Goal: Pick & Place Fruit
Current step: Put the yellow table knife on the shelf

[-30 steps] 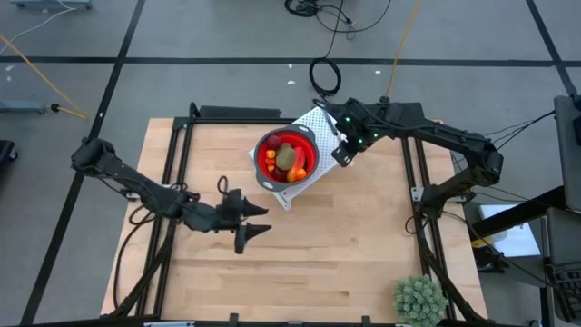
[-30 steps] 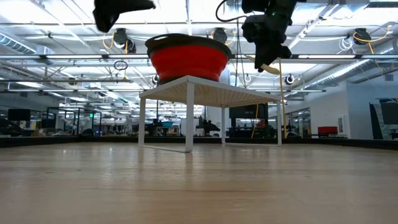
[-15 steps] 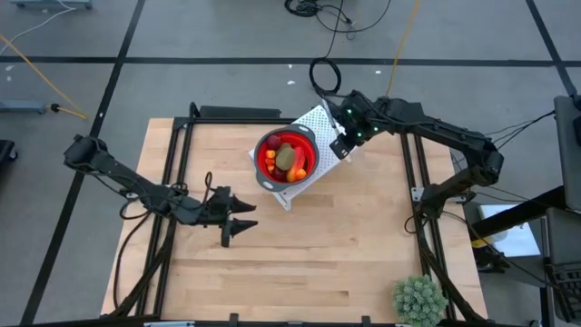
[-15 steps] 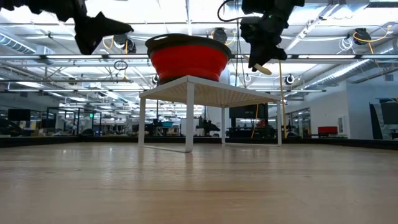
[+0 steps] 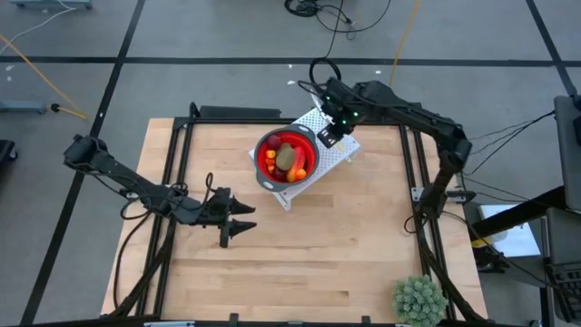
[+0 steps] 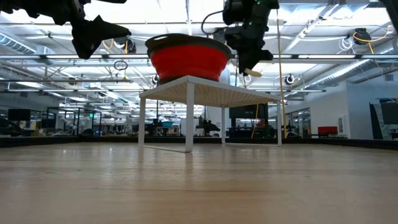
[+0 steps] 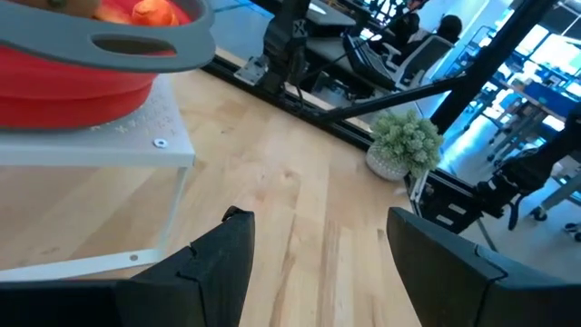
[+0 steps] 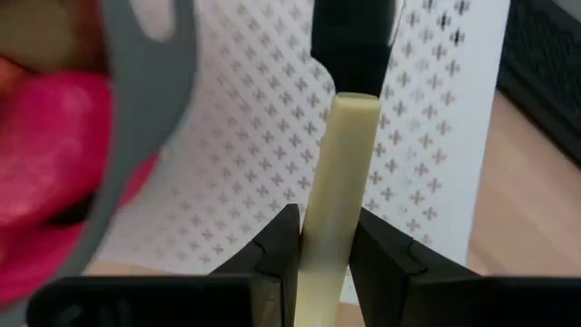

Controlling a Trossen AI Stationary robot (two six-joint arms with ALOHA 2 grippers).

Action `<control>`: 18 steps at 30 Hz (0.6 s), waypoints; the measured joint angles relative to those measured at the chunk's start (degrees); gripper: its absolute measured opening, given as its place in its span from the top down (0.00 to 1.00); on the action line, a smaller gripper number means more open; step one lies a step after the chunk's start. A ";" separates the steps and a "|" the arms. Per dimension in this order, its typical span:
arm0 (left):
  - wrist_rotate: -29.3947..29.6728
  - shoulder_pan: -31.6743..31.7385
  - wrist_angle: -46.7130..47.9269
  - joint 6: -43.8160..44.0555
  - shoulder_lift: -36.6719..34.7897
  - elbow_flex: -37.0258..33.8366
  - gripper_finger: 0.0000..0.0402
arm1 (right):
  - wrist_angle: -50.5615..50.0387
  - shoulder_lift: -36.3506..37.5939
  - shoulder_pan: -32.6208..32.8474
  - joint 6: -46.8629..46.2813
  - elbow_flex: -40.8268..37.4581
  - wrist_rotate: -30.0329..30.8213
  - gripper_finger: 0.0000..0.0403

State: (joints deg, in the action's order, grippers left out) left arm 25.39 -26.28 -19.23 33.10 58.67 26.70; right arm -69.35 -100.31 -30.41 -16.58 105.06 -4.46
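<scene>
Right tool (image 8: 320,250) clamps the cream knife handle (image 8: 334,182) beside the red bowl's rim (image 5: 310,145); left tool (image 5: 238,218), fingers apart, hangs over probably bare desk (image 5: 345,245).

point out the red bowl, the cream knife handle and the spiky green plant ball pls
red bowl with grey rim (image 5: 264,164): high view, on its red inner wall.
cream plastic knife handle (image 8: 334,191): right wrist view, mid-handle, between the jaws.
spiky green plant ball (image 5: 418,299): high view, its centre.

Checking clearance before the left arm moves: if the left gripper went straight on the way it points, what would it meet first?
Probably nothing on the table: the open left gripper points across bare wooden tabletop, passing below the white rack with the red bowl. Depth is uncertain.
</scene>
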 joint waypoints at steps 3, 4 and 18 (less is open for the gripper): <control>0.00 0.02 0.07 -0.02 0.00 0.00 0.38 | -3.91 -3.03 -0.11 0.37 3.22 -0.10 0.83; 0.00 0.01 0.07 -0.03 0.00 0.00 0.38 | -5.10 -4.03 -0.11 0.47 4.08 -0.07 0.83; 0.00 0.02 0.11 -0.22 0.02 0.02 0.38 | -11.16 -9.34 -0.31 2.75 4.78 -0.37 0.83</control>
State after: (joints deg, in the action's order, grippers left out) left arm 25.39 -26.26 -19.11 32.88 58.70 26.72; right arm -80.50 -109.65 -30.72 -13.82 109.84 -4.83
